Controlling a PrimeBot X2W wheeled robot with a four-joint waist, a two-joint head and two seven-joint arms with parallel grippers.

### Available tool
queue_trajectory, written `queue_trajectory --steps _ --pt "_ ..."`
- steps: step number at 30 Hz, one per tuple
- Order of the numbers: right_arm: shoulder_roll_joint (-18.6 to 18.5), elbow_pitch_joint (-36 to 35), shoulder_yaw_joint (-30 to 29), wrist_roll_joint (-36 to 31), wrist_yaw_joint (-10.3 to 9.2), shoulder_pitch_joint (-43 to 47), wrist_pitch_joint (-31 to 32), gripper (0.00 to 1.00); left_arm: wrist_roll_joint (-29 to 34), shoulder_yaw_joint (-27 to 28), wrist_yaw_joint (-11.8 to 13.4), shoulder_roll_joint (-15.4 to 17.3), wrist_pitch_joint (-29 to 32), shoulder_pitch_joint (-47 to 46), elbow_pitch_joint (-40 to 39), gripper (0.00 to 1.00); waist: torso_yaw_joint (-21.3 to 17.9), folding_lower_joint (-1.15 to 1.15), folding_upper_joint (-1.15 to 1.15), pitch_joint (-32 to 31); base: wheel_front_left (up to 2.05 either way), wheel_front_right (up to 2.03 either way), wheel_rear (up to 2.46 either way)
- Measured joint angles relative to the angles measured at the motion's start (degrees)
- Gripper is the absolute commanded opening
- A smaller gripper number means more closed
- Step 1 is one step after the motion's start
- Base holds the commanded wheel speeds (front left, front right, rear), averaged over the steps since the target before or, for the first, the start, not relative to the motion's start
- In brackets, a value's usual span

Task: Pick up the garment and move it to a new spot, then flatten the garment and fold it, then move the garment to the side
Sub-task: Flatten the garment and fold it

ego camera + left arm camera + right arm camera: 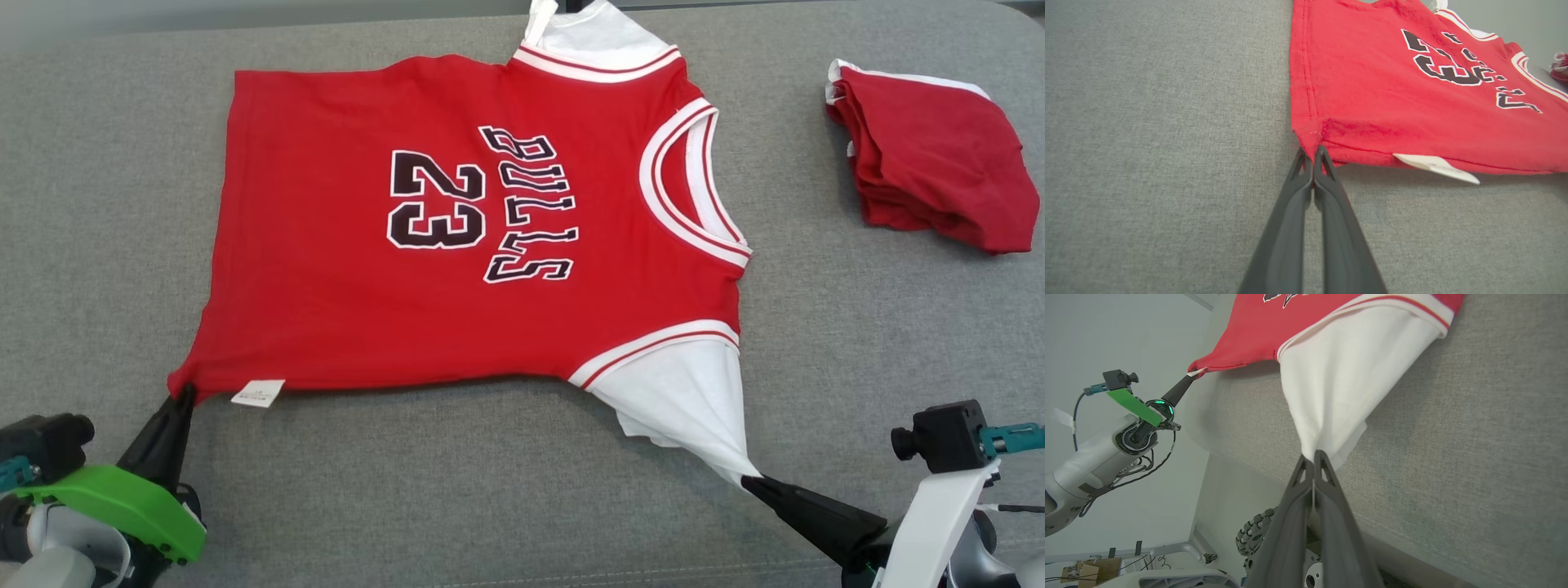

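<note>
Sleeve (pixel 592 37) of jersey (pixel 326 245) runs off head view.

The garment (pixel 326 245) is soft, matt red knit cloth with white cloth sleeves, ribbed white-and-red trim and flat printed black lettering. A small white label (pixel 258 393) at its hem looks like thin woven tape or paper; which of the two cannot be told. The bench (pixel 490 474) is covered in coarse grey woven fabric, matt and faintly flecked. The left claw (pixel 181 394) and right claw (pixel 747 480) are smooth, dark matt plastic. A green plastic plate (pixel 114 498) shows a slight sheen. The folded red cloth (pixel 939 163) is matt too.
</note>
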Motion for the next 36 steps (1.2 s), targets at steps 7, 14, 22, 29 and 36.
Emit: queue_trajectory --steps 7,14,22,29,36 --pt "-1.6 0.0 -1.7 -0.2 -1.12 2.3 -0.3 0.0 0.4 -1.7 -0.7 -0.3 0.0 4.0 0.3 0.0 0.0 0.0 0.0 -0.4 0.0 0.0 0.0" --pt "-2.2 1.6 -1.5 -0.3 -1.76 4.4 -0.3 0.0 1.1 -2.8 -1.6 -3.5 0.0 3.5 1.9 0.0 2.0 0.0 0.0 -0.2 0.0 0.0 0.0" --pt "-3.2 5.6 0.9 -9.3 -1.52 1.3 -0.5 0.22 1.7 -0.1 -1.6 -6.1 0.0 2.5 4.4 0.2 3.4 0.0 0.0 -0.6 0.0 0.0 0.0" --pt "-0.5 10.6 5.4 -14.5 -1.46 -0.2 -1.1 1.0 1.7 0.5 -1.6 -8.1 0.0 2.3 7.5 1.0 3.4 0.0 0.0 -2.1 0.0 0.0 0.0" --pt "1.9 14.1 7.8 -16.3 -1.44 -0.2 -1.3 1.0 1.2 -1.5 -2.2 -8.8 0.0 3.3 11.0 1.0 2.8 0.0 0.0 -3.4 0.0 0.0 0.0"
